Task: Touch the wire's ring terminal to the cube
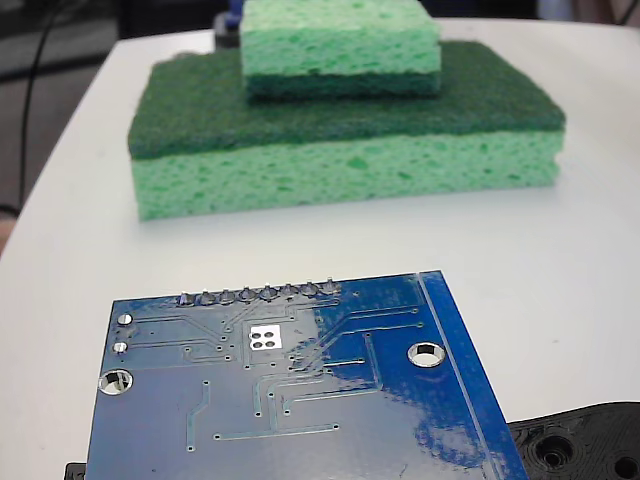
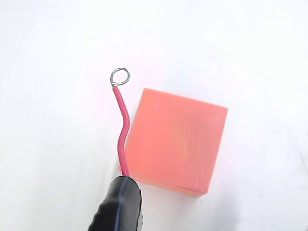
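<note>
Where the wrist view looks down on the white table (image 2: 53, 43), I see the tiny shiny silver ring terminal (image 2: 120, 76) at the tip of the thin red wire (image 2: 122, 130), lying up and to the left of the salmon-pink cube (image 2: 175, 140). The ring sits just off the cube's upper left corner, with white surface showing between them, so I read it as near but apart. The wire bends along the cube's left edge and runs down into the black end piece (image 2: 118, 207) at the bottom of the picture. I cannot see the gripper's fingers in either view, so I cannot tell whether they clamp anything.

In the fixed view, neither cube nor wire shows; a blue printed circuit board (image 1: 300, 400) fills the foreground, a black part (image 1: 580, 445) at its right, with two stacked green sponges (image 1: 340, 130) behind it
</note>
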Tool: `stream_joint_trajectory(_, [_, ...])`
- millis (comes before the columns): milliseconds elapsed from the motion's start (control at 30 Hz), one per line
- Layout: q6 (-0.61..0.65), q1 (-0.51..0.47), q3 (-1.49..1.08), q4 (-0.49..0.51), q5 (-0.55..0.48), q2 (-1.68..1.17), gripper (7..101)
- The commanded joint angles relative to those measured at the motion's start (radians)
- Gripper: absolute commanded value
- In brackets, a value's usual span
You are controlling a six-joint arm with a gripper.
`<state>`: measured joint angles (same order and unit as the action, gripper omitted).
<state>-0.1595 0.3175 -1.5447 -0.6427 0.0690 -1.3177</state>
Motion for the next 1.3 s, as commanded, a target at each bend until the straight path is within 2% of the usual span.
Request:
stream_joint_trajectory(33, [-0.003, -0.006, 0.0, 0.002, 0.003, -0.005, 100.3])
stream_joint_trajectory(567, [-0.025, -0.034, -0.098, 0.091, -0.015, -0.008, 100.3])
stream_joint_trajectory(1300, [-0.023, -0.032, -0.112, 0.109, -0.034, 0.009, 100.3])
